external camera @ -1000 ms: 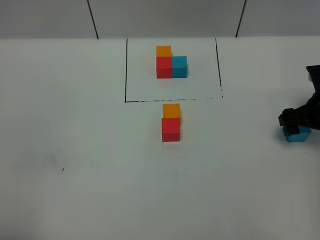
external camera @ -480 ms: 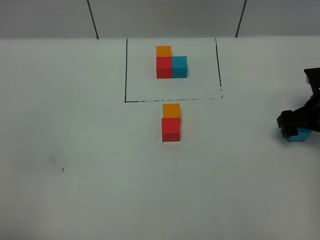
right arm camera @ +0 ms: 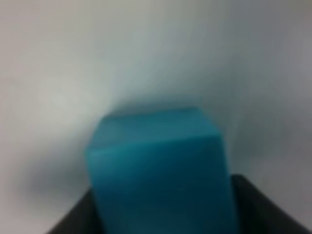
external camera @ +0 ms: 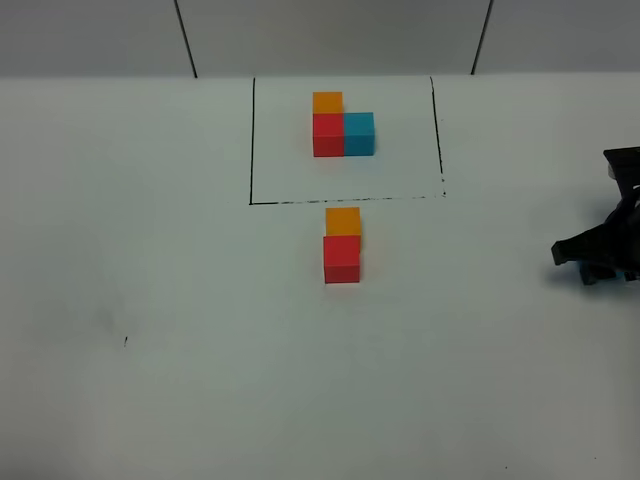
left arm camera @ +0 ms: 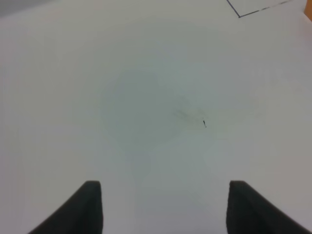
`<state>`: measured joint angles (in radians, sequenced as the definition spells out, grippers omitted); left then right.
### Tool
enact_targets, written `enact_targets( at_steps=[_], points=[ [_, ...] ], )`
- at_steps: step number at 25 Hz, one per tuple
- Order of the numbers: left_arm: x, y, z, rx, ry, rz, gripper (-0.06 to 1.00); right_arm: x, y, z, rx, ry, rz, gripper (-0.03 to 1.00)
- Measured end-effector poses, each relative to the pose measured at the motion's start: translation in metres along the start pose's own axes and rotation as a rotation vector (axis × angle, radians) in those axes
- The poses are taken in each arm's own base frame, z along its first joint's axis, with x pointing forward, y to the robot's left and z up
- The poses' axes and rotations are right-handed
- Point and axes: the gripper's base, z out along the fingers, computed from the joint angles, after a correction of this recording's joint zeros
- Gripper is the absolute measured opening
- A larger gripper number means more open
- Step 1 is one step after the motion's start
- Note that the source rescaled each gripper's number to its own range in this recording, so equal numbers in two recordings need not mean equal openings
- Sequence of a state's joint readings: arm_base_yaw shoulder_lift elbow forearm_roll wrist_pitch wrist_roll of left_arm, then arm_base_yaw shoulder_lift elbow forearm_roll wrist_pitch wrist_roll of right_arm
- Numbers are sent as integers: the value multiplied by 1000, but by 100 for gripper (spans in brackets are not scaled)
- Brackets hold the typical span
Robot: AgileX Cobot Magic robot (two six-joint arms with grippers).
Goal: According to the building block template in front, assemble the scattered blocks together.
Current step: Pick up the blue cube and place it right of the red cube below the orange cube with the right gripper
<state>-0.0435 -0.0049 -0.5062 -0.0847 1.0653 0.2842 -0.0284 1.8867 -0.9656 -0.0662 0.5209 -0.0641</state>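
White matte tabletop [external camera: 150, 330] fills nearly the whole high view, with a grey wall strip along the upper edge. A thin black drawn frame [external camera: 252, 140], open toward the wall, sits in the upper centre. Inside it stands the building block template [external camera: 342, 130], a tight L of three small cubes: orange at the back, red in front of it, and teal-blue touching the red one's right side.

At the far right edge, about mid-height, the black right gripper [external camera: 598, 258] is down at the table surface, well apart from everything else. Its own wrist camera shows the jaws closed against the two sides of a small matte teal-blue cube [right arm camera: 158, 170], which fills much of that blurred picture. From the high view this cube is hidden behind the gripper.

The left gripper [left arm camera: 163, 209] shows only in its own wrist view. Its two dark fingers [left arm camera: 83, 209] stand well apart over bare white table, with nothing between them.

Just below the frame's lower line, in the centre of the high view, the other two scattered blocks stand together. A small matte orange cube [external camera: 343, 221] is touching the small matte red cube [external camera: 341, 257] in front of it, lined up like the template's left column.
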Motion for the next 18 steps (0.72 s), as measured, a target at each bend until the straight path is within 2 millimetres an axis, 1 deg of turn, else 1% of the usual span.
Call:
enact_targets(
  at_steps=[2, 3, 5, 9, 11, 13, 16, 18],
  points=[
    [0, 0, 0, 0, 0, 0, 26, 0, 0, -6, 1, 28, -21, 1],
    [0, 0, 0, 0, 0, 0, 26, -2, 2, -11, 5, 39, -61, 1],
    [0, 0, 0, 0, 0, 0, 26, -5, 11, -23, 14, 93, -235, 1],
    [0, 0, 0, 0, 0, 0, 26, -21, 46, -52, 15, 155, -694, 1],
    [0, 0, 0, 0, 0, 0, 26, -29, 68, -63, 10, 130, -884, 1],
    [0, 0, 0, 0, 0, 0, 26, -34, 87, -70, 6, 99, -1083, 1],
    [0, 0, 0, 0, 0, 0, 26, -37, 114, -75, -4, 59, -1302, 1],
    [0, 0, 0, 0, 0, 0, 26, -39, 129, -74, -22, 51, -1371, 1]
  ],
)
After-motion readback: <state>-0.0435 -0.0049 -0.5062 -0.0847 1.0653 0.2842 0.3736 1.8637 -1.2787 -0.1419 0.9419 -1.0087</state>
